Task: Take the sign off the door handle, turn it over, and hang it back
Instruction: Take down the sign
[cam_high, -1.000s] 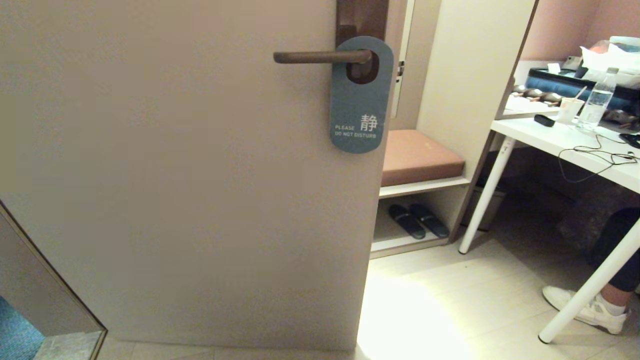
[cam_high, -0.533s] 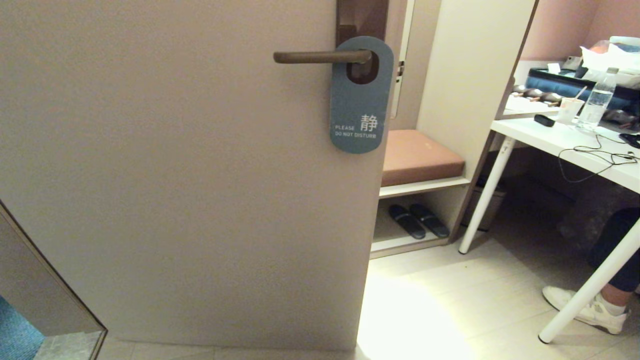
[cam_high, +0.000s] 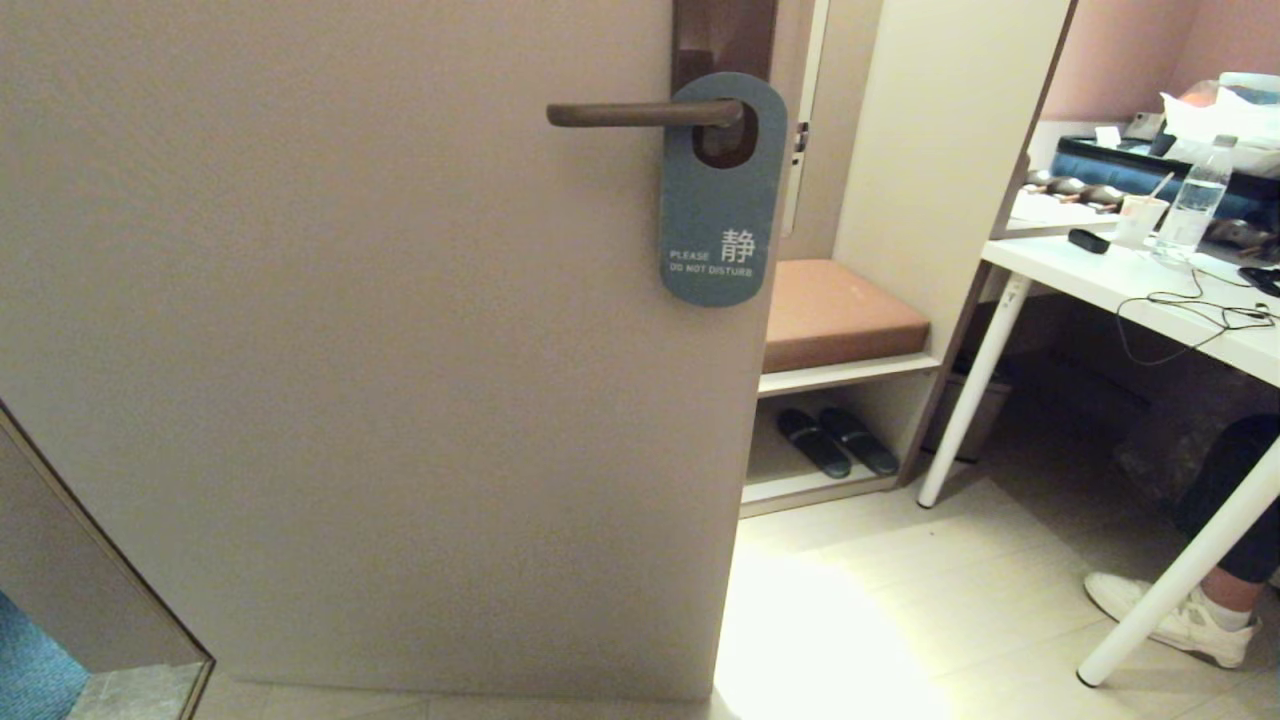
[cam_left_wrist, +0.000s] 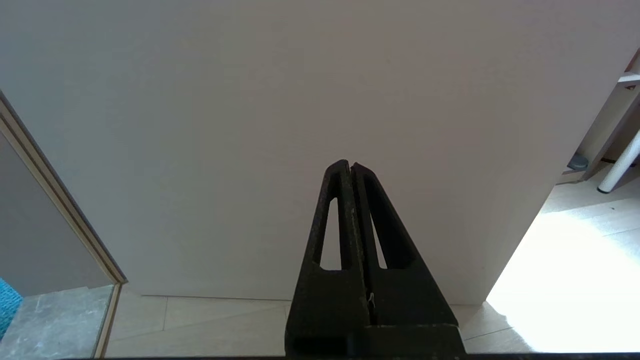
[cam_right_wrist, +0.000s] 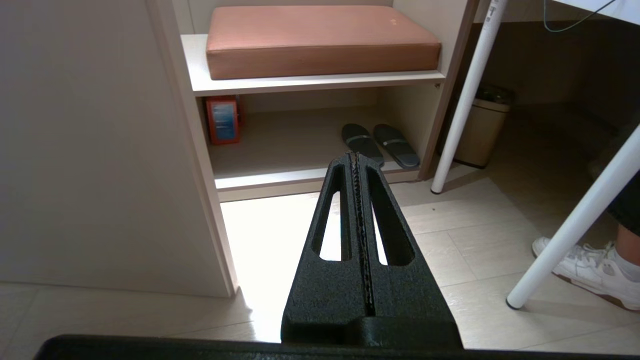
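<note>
Blue-grey sign (cam_high: 722, 200) hanging on door handle (cam_high: 640, 114) near door's right edge; left end effector (cam_left_wrist: 349, 167) and right end effector (cam_right_wrist: 355, 159) clenched, empty, low

light: warm, dim; glare: floor (cam_high: 820, 640) blown out; focus: sharp

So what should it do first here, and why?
Probably raise one arm toward the sign. It hangs blue face out on the door handle, untouched. The left gripper and right gripper are shut, low near the floor, so the chosen one would need to open on the way.
</note>
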